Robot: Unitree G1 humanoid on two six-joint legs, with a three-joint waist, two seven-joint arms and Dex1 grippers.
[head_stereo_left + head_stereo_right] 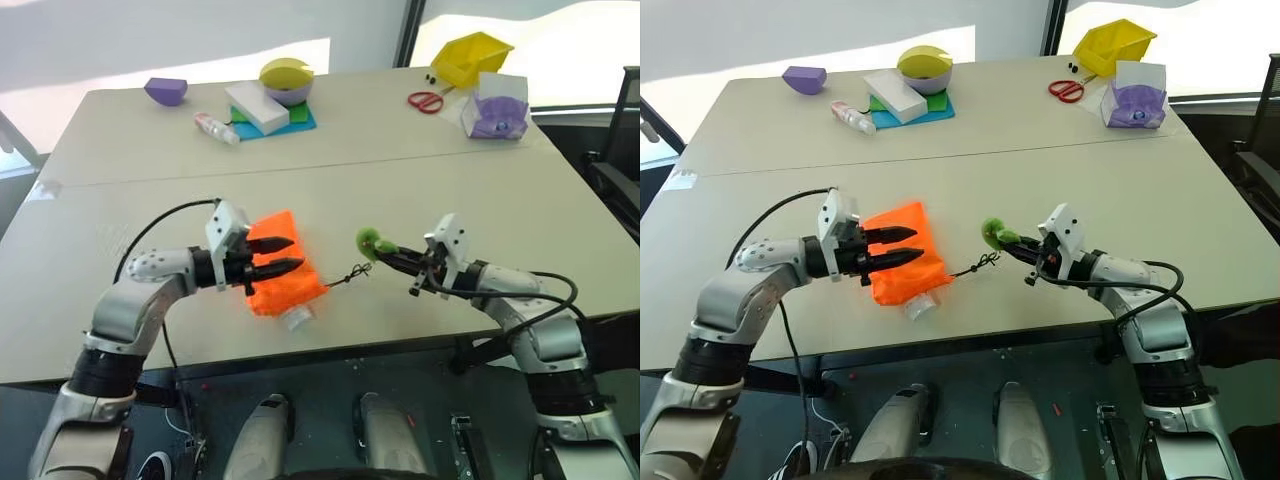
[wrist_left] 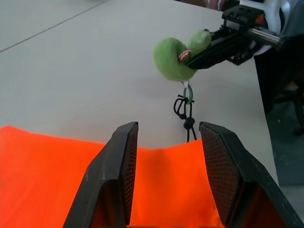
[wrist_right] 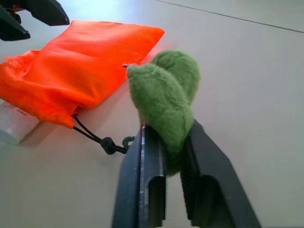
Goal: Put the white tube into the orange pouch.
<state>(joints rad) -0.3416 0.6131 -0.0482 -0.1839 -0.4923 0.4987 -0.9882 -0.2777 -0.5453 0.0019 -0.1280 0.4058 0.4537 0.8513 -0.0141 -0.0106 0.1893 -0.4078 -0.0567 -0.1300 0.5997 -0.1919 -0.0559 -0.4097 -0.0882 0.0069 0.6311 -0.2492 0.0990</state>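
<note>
White tube (image 1: 298, 318) pokes from the orange pouch's (image 1: 283, 272) mouth — left gripper (image 1: 280, 256) hovers over it, jaws spread; right gripper (image 1: 385, 250) pinches a green fuzzy ball (image 1: 368, 239).

White tube (image 1: 298, 318) mostly hidden inside orange pouch (image 1: 283, 272); only end showing at mouth.
</note>
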